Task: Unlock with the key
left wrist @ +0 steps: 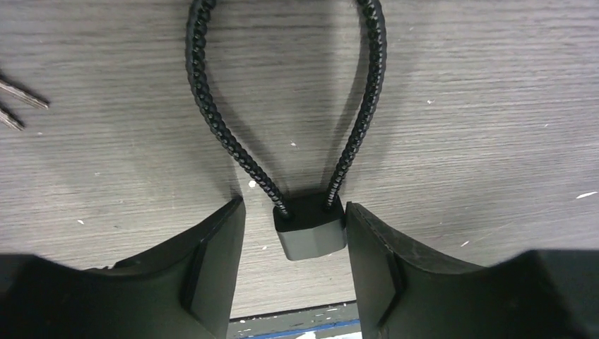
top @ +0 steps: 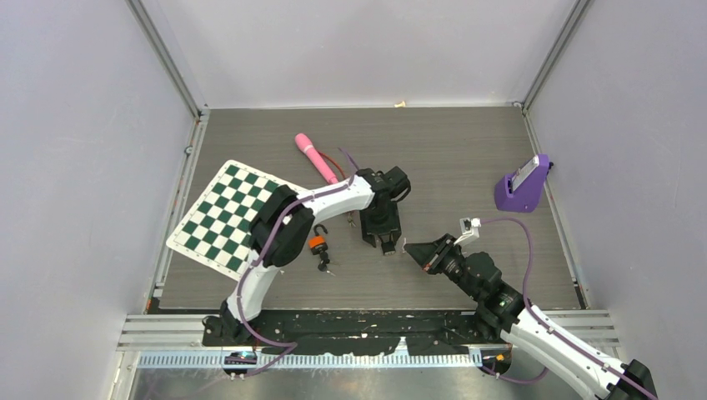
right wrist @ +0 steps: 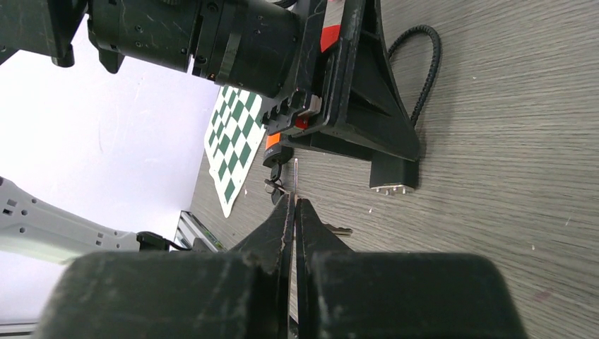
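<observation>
The cable lock's grey body [left wrist: 311, 229] lies on the table with its black braided cable [left wrist: 212, 106] looping away from it. My left gripper [left wrist: 295, 204] is open astride the body: the right finger [left wrist: 395, 268] sits against it, and the left finger [left wrist: 205, 268] stands a little apart. In the top view the left gripper [top: 385, 242] is at the table's middle. My right gripper [right wrist: 294, 198] is shut, with the key [right wrist: 295, 175] showing as a thin metal blade sticking out of its fingertips. It hovers just right of the left gripper [top: 408, 247].
An orange padlock [top: 318, 243] with keys [top: 326, 267] lies left of the grippers. Two more key tips [left wrist: 18, 106] are near the left finger. A green chessboard mat [top: 225, 218], a pink handle [top: 315, 158] and a purple stand [top: 523, 185] are also on the table.
</observation>
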`<action>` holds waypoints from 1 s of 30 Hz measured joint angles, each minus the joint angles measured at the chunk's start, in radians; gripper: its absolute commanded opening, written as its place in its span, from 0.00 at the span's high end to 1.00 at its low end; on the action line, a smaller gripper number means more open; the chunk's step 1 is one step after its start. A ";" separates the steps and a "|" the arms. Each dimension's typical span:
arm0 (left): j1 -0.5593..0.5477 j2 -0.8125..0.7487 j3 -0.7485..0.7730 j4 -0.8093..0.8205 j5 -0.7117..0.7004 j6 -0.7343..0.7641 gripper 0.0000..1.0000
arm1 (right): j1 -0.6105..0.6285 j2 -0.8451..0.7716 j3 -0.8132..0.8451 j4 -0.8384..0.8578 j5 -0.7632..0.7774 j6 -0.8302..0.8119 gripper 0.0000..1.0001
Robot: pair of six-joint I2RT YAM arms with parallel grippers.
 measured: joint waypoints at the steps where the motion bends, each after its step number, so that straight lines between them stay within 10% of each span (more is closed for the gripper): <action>1: -0.006 0.006 0.010 -0.012 -0.008 -0.001 0.52 | 0.000 0.000 0.000 0.000 0.000 -0.001 0.95; 15: 0.014 -0.213 -0.191 -0.037 -0.056 -0.071 0.98 | -0.001 0.165 0.047 0.018 -0.120 -0.101 0.95; 30: 0.210 -0.888 -0.582 0.108 -0.031 -0.233 1.00 | 0.108 0.613 0.329 0.354 -0.377 -0.172 0.95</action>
